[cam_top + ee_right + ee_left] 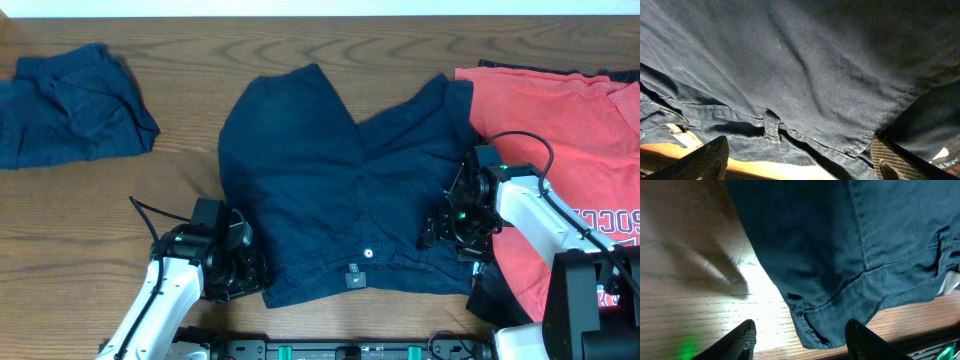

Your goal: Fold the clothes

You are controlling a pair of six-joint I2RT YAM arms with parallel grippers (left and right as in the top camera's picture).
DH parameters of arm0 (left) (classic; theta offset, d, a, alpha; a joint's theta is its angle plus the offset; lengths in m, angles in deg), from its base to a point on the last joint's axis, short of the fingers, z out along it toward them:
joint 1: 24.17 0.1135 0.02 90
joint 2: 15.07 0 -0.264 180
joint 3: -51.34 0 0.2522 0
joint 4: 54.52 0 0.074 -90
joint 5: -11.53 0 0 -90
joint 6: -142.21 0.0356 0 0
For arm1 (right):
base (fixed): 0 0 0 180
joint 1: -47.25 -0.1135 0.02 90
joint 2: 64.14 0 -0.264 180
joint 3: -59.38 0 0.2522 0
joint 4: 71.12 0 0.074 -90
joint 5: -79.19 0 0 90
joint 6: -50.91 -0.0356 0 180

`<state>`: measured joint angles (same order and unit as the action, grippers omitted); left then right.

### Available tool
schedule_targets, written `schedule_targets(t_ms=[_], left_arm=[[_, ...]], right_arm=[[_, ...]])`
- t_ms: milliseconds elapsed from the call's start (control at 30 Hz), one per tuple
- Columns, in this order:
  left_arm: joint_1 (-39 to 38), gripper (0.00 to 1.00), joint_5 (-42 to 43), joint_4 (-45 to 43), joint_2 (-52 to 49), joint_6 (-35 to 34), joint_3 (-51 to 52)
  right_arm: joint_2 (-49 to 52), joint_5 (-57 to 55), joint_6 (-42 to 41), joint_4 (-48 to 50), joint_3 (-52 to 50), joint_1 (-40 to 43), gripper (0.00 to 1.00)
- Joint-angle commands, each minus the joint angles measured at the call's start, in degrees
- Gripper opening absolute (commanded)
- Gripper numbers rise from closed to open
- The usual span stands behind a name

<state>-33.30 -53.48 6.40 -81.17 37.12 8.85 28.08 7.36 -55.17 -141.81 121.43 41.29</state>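
Observation:
A dark navy garment lies spread flat in the middle of the table, its waistband with belt loops and a button toward the front edge. My left gripper is open at the waistband's left corner. In the left wrist view that corner lies between the two fingers, untouched. My right gripper is open low over the garment's right side. In the right wrist view the waistband fills the gap between its fingers, ungripped.
A crumpled navy piece lies at the far left. A coral-red T-shirt with printed lettering covers the right side, under the right arm, with dark cloth beneath its front. The wooden table's front edge runs close to the waistband.

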Motion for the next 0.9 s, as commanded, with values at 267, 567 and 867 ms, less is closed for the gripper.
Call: schedule_targets(t_ms=[267, 567, 867], left_arm=[[-0.24, 0.68, 1.55, 0.24, 0.24, -3.08, 0.44], [-0.24, 0.7, 6.86, -1.9, 0.2, -6.62, 0.44], [-0.28, 0.7, 6.56, -5.14, -4.85, -6.67, 0.44]], right_arm=[[-0.5, 1.09, 0.33, 1.05, -0.31, -0.76, 0.87], [-0.48, 1.75, 0.33, 2.6, -0.33, -0.63, 0.87], [-0.48, 2.03, 1.03, 4.57, -0.33, 2.49, 0.91]])
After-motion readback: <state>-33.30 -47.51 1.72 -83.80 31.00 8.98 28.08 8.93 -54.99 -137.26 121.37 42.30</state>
